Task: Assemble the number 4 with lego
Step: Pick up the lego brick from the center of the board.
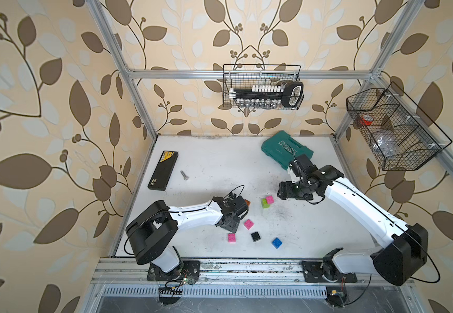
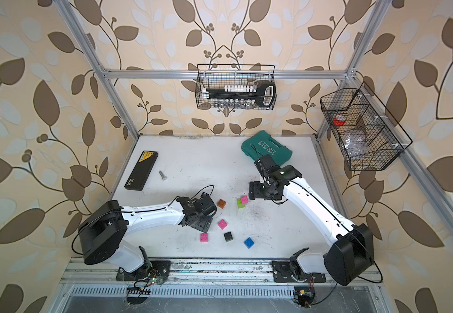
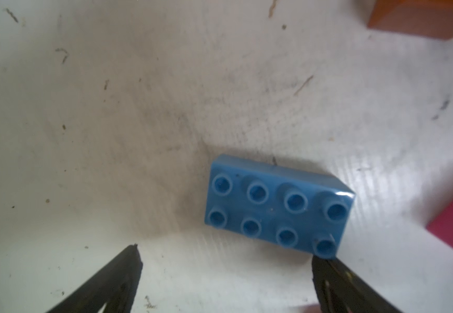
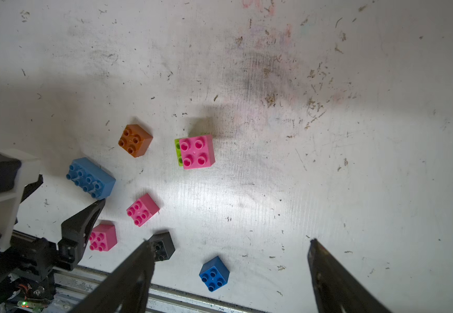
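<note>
Loose lego lies on the white table; the number 4 is out of view. A pink brick (image 1: 269, 200) sits on a lime green one (image 1: 265, 203). My left gripper (image 3: 224, 253) hangs open over the long blue brick (image 3: 277, 206), one fingertip at the brick's end; the arm hides this brick in both top views. Around it lie an orange brick (image 2: 221, 203), two pink bricks (image 2: 222, 224) (image 2: 204, 237), a black one (image 2: 228, 237) and a small blue one (image 2: 249, 242). My right gripper (image 4: 230, 242) is open and empty, high beside the pink-green pair.
A teal tool case (image 1: 286, 149) lies at the back right, just behind my right wrist. A black and yellow case (image 1: 163, 170) and a metal bolt (image 1: 184, 175) lie at the back left. Wire baskets (image 1: 263, 86) (image 1: 393, 130) hang on the walls. A metal rail (image 1: 247, 267) borders the front.
</note>
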`<action>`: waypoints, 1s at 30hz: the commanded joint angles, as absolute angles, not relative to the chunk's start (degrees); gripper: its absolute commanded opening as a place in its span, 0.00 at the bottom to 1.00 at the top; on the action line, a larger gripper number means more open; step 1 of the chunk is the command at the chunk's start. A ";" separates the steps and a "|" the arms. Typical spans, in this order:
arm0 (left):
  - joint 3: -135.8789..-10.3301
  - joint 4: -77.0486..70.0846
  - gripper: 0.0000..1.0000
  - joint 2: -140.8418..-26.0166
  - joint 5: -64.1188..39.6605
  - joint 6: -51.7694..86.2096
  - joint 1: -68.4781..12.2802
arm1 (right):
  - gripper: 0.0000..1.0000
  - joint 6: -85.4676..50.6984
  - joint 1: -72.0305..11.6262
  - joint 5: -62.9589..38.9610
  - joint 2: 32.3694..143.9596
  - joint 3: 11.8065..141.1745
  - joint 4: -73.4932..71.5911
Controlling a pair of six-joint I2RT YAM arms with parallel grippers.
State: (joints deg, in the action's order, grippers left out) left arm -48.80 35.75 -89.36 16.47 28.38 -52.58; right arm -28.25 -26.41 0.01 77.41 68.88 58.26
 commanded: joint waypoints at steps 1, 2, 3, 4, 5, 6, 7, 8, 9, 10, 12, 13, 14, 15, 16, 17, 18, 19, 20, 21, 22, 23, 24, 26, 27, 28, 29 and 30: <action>-51.76 31.76 0.99 -90.49 16.53 27.33 -53.09 | 0.86 -27.64 -25.93 0.64 76.34 68.10 58.24; -52.30 31.38 0.99 -90.97 16.41 27.29 -53.09 | 0.86 -27.75 -25.83 0.62 76.37 68.04 58.24; -52.86 30.89 0.99 -91.42 16.43 27.33 -53.09 | 0.86 -27.71 -25.82 0.60 76.38 68.11 58.19; -53.44 30.53 0.99 -91.74 16.80 27.39 -53.01 | 0.87 -27.83 -25.82 0.52 76.51 68.10 58.13; -53.78 30.33 0.99 -92.06 17.31 27.27 -52.93 | 0.87 -27.94 -25.80 0.39 76.55 68.09 58.11; -54.29 30.13 0.99 -92.35 17.76 27.02 -52.76 | 0.87 -27.94 -25.84 0.30 76.67 68.10 58.18; -54.57 29.98 0.99 -92.61 18.00 26.79 -52.50 | 0.87 -28.01 -25.84 0.17 76.67 68.10 58.11; -54.67 29.71 0.99 -92.77 18.31 26.57 -52.11 | 0.87 -28.04 -25.84 0.15 76.73 68.04 58.20; -54.67 29.39 0.99 -92.96 18.52 26.29 -51.59 | 0.88 -28.03 -25.84 0.08 76.65 67.98 58.19; -54.43 29.19 0.99 -92.98 18.85 26.14 -50.90 | 0.88 -28.07 -25.78 0.09 76.46 67.95 58.18; -53.98 28.82 0.99 -92.38 18.54 25.76 -49.44 | 0.89 -28.03 -25.82 0.18 76.25 67.95 58.28; -53.83 29.28 0.99 -91.76 18.71 25.60 -48.88 | 0.89 -27.98 -25.83 0.22 76.11 68.06 58.51; -53.63 29.28 0.99 -91.01 18.71 25.14 -48.57 | 0.90 -28.04 -25.84 0.17 75.97 68.09 58.61; -53.22 28.76 0.99 -90.00 18.18 24.41 -48.43 | 0.90 -28.08 -25.80 0.04 75.72 67.98 58.59; -52.54 27.90 0.99 -88.92 16.98 23.31 -48.26 | 0.90 -28.12 -25.84 0.00 75.57 67.85 58.52; -52.03 27.49 0.99 -88.04 15.86 22.62 -48.04 | 0.90 -28.16 -25.82 -0.01 75.36 67.74 58.37; -51.72 27.32 0.99 -87.46 14.60 22.42 -47.86 | 0.90 -28.21 -25.81 -0.13 75.33 67.64 58.30; -51.59 27.67 0.98 -86.99 13.21 22.66 -47.77 | 0.91 -28.20 -25.84 -0.18 75.26 67.61 58.19; -51.55 28.21 0.97 -86.68 11.51 23.31 -47.72 | 0.91 -28.21 -25.84 -0.29 75.32 67.77 58.20; -51.25 28.24 0.96 -86.33 9.73 23.65 -47.72 | 0.92 -28.16 -25.78 -0.42 75.32 67.85 58.26; -50.93 28.26 0.96 -86.01 7.48 24.39 -47.72 | 0.92 -28.21 -25.84 -0.46 75.24 67.90 58.34; -50.40 27.96 0.95 -85.59 5.31 25.16 -47.72 | 0.92 -28.30 -25.84 -0.41 75.13 67.90 58.29; -49.82 27.58 0.94 -85.36 3.41 25.78 -47.72 | 0.92 -28.27 -25.79 -0.39 74.93 67.89 58.36; -48.71 27.16 0.92 -84.86 0.11 27.51 -47.72 | 0.93 -28.34 -25.83 -0.37 74.62 67.91 58.35; -48.08 27.16 0.91 -84.58 -0.84 28.28 -47.72 | 0.93 -28.38 -25.84 -0.39 74.43 67.94 58.38; -47.38 26.96 0.90 -84.25 -1.85 29.02 -47.64 | 0.94 -28.39 -25.84 -0.39 74.24 67.97 58.50; -46.59 26.78 0.89 -83.96 -2.90 29.56 -47.43 | 0.94 -28.38 -25.82 -0.35 73.97 68.01 58.61; -45.85 26.65 0.88 -83.77 -3.51 29.88 -47.17 | 0.94 -28.47 -25.84 -0.29 73.73 67.92 58.68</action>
State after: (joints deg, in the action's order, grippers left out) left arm -47.66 26.89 -85.86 1.91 27.20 -47.75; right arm -28.27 -25.96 -0.03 75.40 68.84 58.06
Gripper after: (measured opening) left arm 0.883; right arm 0.940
